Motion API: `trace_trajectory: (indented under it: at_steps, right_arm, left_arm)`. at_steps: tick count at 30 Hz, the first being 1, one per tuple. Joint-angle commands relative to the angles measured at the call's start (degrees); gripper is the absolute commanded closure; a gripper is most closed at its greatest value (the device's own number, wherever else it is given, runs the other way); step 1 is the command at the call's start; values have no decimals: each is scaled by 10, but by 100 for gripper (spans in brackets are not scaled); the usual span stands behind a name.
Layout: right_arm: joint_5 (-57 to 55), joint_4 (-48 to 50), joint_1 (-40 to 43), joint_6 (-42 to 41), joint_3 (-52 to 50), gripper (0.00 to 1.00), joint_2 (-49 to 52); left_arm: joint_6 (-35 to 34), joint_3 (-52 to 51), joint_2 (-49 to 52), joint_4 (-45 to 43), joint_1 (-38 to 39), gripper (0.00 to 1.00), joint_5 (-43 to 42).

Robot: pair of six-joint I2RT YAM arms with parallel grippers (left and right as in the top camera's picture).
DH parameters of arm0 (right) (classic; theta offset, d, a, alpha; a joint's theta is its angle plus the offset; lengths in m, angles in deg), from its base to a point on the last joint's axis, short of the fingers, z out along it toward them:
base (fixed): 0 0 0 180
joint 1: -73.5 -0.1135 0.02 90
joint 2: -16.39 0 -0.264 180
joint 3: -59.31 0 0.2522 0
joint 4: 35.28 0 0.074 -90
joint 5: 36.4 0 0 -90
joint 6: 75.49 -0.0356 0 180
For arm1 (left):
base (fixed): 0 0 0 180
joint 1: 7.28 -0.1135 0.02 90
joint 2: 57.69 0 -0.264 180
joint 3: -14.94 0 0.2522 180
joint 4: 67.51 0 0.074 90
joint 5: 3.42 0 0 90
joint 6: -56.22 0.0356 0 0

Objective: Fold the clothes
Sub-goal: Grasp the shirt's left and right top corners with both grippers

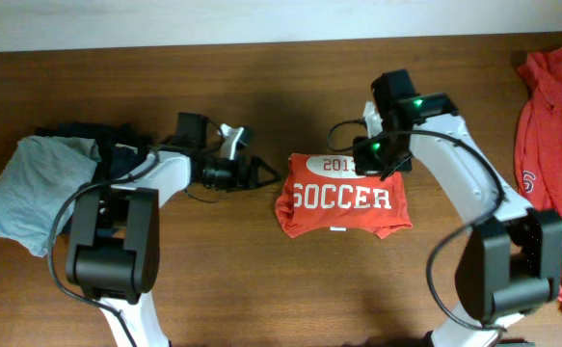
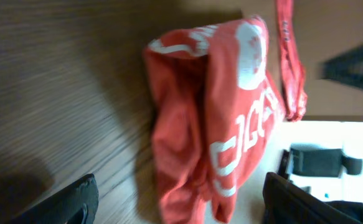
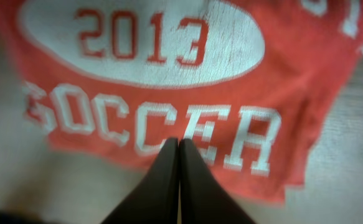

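Far left, a light-grey garment (image 1: 28, 198) is lying loosely folded in a rough rectangle. A dark navy garment (image 1: 88, 140) is peeking out beside it, largely hidden behind the left arm, so its shape is hard to make out. Moving along the wooden table (image 1: 213, 280), with its dark streaky grain, the left gripper (image 1: 266, 173) is hanging just beside the folded T-shirt (image 1: 343, 198), claw spread wide and holding nothing. Its wrist view is blurring badly and showing only the dark fingertips (image 2: 75, 202) in the bottom corners. The orange-red cotton is bunching in thick layers ahead of them. The shirt itself is lying mid-table as a squat rectangle, its white "SOCCER" lettering reading clearly. The right gripper (image 1: 388, 169) is sitting over the shirt's top right corner and covering part of the "2013" oval. Its two fingers (image 3: 169, 186) are pressing flat together, gripping nothing. Far right, another orange-red T-shirt (image 1: 548, 164) is sprawling unfolded, cut off by the frame edge.
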Motion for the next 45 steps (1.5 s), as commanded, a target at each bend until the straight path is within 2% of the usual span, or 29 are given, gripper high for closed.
trace_trajectory:
  at_steps: [1,2,3,13,18,25,30,36,41,45]
  right_arm:
    - [10,19,2,8,-32,96,25]
    - [10,26,2,8,-40,96,31]
    - [10,31,2,8,-47,96,34]
    - [12,73,2,3,-82,96,76]
    - [12,73,2,3,-82,96,78]
    - [12,73,2,3,-82,96,78]
    - [12,73,2,3,-82,96,78]
    - [12,73,2,3,-82,96,78]
    - [12,73,2,3,-82,96,78]
    - [12,73,2,3,-82,96,78]
  left_arm:
    - [-45,3,14,-6,16,15,-22]
    - [-54,3,17,-6,21,13,-10]
    - [-66,3,22,-7,26,7,1]
    - [-194,3,61,-24,59,6,56]
    - [-229,3,80,-49,84,7,52]
    - [-231,3,84,-51,127,9,50]
    - [-231,3,84,-54,132,26,50]
    - [-231,3,84,-69,133,28,31]
    - [-231,3,84,-108,133,44,-9]
    - [-219,3,84,-148,133,49,-53]
